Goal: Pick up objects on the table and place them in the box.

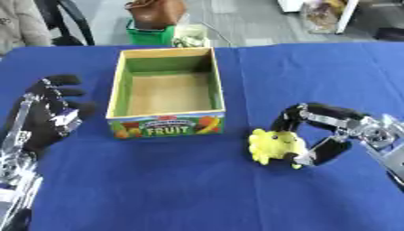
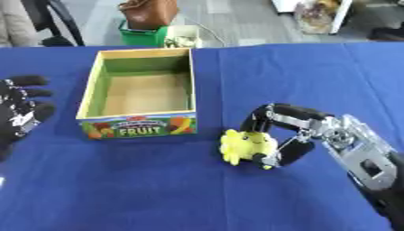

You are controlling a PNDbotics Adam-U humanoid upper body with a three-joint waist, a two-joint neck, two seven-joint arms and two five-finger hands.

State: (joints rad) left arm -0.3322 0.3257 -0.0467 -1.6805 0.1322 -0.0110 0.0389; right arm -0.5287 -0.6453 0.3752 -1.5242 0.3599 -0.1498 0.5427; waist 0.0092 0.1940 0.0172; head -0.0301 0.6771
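paired head views, overlapping tabletop (image 1: 197, 189)

Matt blue tablecloth (image 1: 197, 180), cardboard box (image 1: 167, 124)

Box (image 1: 167, 125) front label reads "FRUIT"; smaller txt above it illegible.

The box (image 1: 166, 88) stood on the surface (image 1: 173, 189), left of centre. The toy (image 1: 274, 145) lay just right of its near corner, with the right hand (image 2: 296, 135) curled round it. The left hand (image 1: 47, 117) hovered left of the box, apart from it.
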